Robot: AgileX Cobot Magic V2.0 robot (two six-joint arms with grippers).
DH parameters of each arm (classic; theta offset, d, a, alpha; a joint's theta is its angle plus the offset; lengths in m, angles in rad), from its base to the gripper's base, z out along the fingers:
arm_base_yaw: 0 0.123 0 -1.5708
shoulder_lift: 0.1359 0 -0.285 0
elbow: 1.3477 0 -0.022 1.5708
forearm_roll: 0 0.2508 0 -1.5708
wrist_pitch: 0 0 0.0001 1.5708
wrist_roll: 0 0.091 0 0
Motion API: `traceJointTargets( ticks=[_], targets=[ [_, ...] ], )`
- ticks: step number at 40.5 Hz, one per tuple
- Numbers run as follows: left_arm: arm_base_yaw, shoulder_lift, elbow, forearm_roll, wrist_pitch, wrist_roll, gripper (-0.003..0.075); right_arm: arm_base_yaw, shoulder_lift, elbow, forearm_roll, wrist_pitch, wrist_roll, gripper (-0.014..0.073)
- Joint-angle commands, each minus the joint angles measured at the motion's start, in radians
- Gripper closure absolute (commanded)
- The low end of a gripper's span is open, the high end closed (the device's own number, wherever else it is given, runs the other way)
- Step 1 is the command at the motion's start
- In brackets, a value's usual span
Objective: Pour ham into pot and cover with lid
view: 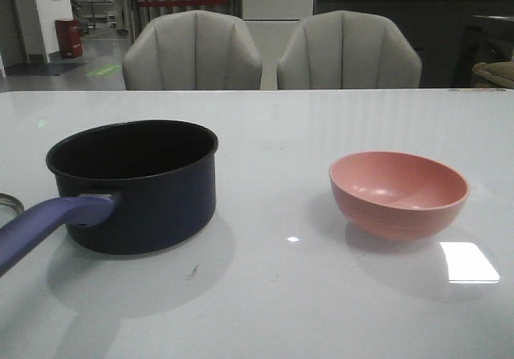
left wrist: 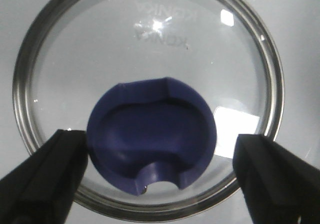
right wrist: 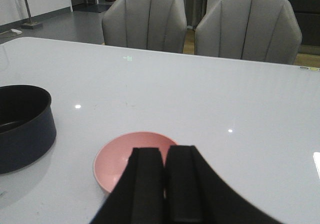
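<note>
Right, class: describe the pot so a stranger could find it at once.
Start at the white table before two grey chairs. Two round vessels stand there; the pot is the left one. Unlike the pink bowl, it is dark navy, taller, with a long purple handle.

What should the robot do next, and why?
Probably lower the left gripper and close on the lid's blue knob: its fingers are open either side of it. The pot is uncovered, and the pink bowl looks empty.
</note>
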Motion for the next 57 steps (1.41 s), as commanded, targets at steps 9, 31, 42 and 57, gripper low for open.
traceJointTargets(
  ticks=[9, 31, 42, 57],
  targets=[
    [0.001, 0.017, -0.043, -0.013, -0.006, -0.004, 0.0117, 0.001, 0.004, -0.029, -0.001, -0.080, -0.009, 0.0447],
    [0.001, 0.034, -0.043, -0.015, -0.040, -0.004, 0.0455, 0.001, 0.004, -0.029, -0.001, -0.080, -0.009, 0.0447],
    [0.001, -0.002, -0.043, -0.015, -0.065, -0.004, 0.0461, 0.001, 0.004, -0.029, -0.001, -0.080, -0.009, 0.0447],
    [0.001, -0.103, -0.043, -0.010, -0.098, 0.018, 0.0461, 0.001, 0.004, -0.029, -0.001, -0.080, -0.009, 0.0447]
  ],
)
